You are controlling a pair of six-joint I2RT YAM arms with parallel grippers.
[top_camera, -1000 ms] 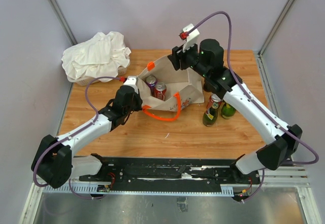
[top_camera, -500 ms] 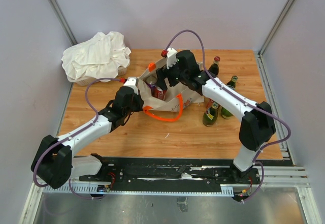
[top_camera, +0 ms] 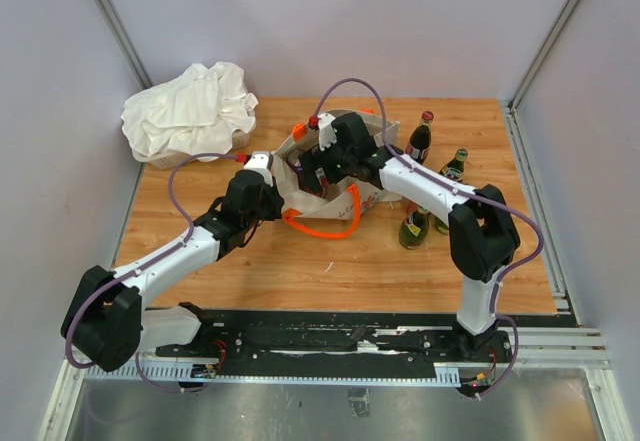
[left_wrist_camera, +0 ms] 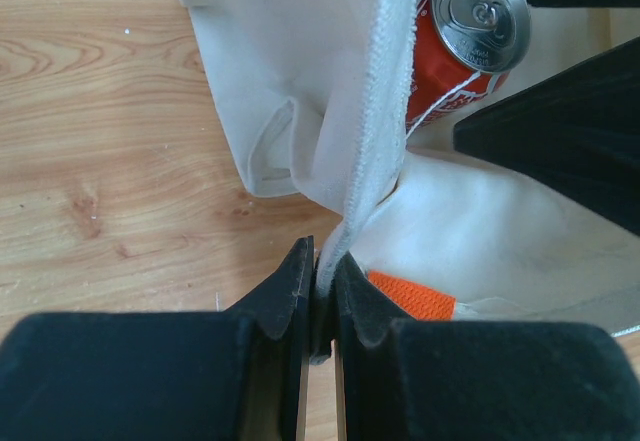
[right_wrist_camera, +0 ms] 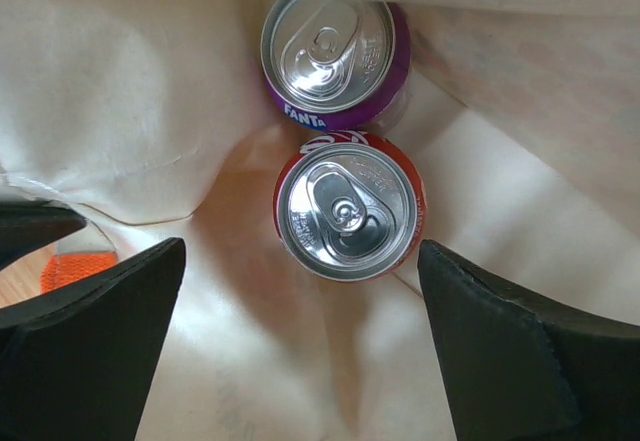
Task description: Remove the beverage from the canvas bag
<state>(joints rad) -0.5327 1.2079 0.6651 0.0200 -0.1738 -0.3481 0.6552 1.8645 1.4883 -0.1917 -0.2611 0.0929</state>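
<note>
On my screen the left arm (top_camera: 165, 259) and right arm (top_camera: 430, 183) show white links, black joints, purple cables (top_camera: 348, 80) and black wedge fingers (right_wrist_camera: 95, 346).

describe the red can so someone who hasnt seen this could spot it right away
Find the boxy beige canvas bag with orange loop handles in the middle of the wooden table. Two upright drink cans stand side by side inside it. Yours is the red soda can, between the fingers of the open right gripper; its neighbour is the purple Fanta can.

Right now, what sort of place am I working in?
Probably a robot lab test cell: wooden tabletop boxed in by plain grey panels, arm bases on a metal rail, staged props like the canvas bag and glass bottles.
</note>
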